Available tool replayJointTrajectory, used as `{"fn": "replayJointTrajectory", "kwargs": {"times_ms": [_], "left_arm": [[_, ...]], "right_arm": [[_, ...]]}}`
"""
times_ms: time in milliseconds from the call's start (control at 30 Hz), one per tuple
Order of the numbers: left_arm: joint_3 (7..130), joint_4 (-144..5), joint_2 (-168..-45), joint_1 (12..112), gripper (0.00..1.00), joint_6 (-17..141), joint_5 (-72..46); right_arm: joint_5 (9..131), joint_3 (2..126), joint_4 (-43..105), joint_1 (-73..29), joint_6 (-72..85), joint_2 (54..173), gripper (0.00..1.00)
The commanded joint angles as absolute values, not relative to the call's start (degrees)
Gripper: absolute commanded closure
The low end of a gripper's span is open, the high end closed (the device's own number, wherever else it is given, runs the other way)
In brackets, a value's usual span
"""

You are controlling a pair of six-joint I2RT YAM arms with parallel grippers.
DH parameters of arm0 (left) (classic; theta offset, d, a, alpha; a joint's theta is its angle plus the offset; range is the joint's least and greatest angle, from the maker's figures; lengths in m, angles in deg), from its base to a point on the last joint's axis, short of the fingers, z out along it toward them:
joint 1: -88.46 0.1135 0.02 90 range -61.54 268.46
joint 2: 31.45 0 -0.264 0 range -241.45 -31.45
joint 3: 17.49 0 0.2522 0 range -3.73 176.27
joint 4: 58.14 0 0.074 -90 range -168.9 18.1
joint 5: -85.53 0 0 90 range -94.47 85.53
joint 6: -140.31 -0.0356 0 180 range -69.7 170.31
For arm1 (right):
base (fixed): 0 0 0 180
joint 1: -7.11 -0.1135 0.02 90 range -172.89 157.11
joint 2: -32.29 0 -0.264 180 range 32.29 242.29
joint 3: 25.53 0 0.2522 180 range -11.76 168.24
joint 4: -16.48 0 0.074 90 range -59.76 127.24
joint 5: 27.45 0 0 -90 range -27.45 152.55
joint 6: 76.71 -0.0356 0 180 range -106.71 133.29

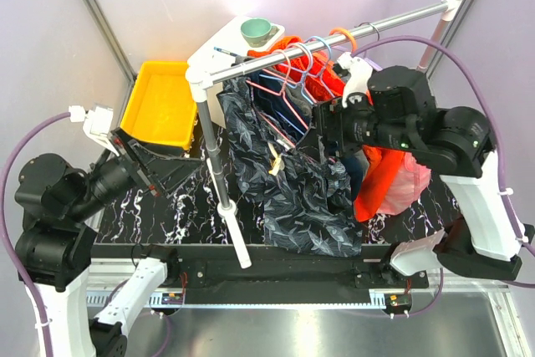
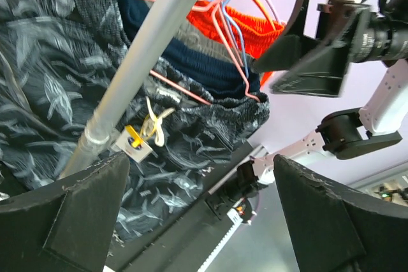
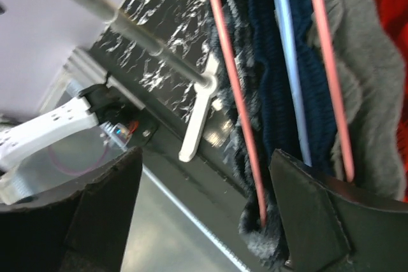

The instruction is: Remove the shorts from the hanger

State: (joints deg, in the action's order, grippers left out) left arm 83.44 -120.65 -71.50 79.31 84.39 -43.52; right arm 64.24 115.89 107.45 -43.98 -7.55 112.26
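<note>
Pink wire of the hanger (image 3: 236, 100) between the spread jaws of the right gripper (image 3: 207, 157), running lengthwise through the gap, nearer one finger; released, nothing clamped. Hangs hook-up from the rail (image 1: 334, 35) above those jaws. Dark leaf-print shorts (image 1: 288, 181) draped on it just ahead, long axis dropping from waistband toward the table (image 1: 167, 215). Wide apart and empty at the left gripper (image 2: 201, 164); rack post (image 2: 140, 62) ahead, shorts beyond it.
</note>
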Motion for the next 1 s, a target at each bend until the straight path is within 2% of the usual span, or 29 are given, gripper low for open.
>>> {"fn": "replayJointTrajectory", "kwargs": {"times_ms": [0,100,300,533,967], "left_arm": [[82.8,-120.1,-69.9,79.6,0.02,86.6,-45.1],[83.1,-121.9,-69.2,79.6,0.03,86.1,-40.3],[83.8,-129.3,-68.4,79.6,0.05,88.4,-23.7],[83.4,-129.8,-68.3,79.6,0.05,89.9,-19.2],[81.0,-130.5,-67.9,79.6,0.05,94.0,-16.3]], "right_arm": [[57.3,111.5,98.4,-45.2,-3.2,110.3,0.17],[57.5,108.0,93.0,-45.8,-1.2,109.5,0.28],[52.5,102.0,83.8,-46.5,1.2,108.0,0.32],[52.0,97.0,74.7,-46.7,5.5,107.6,0.39],[53.1,91.8,65.1,-46.8,9.1,108.1,0.66]]}}
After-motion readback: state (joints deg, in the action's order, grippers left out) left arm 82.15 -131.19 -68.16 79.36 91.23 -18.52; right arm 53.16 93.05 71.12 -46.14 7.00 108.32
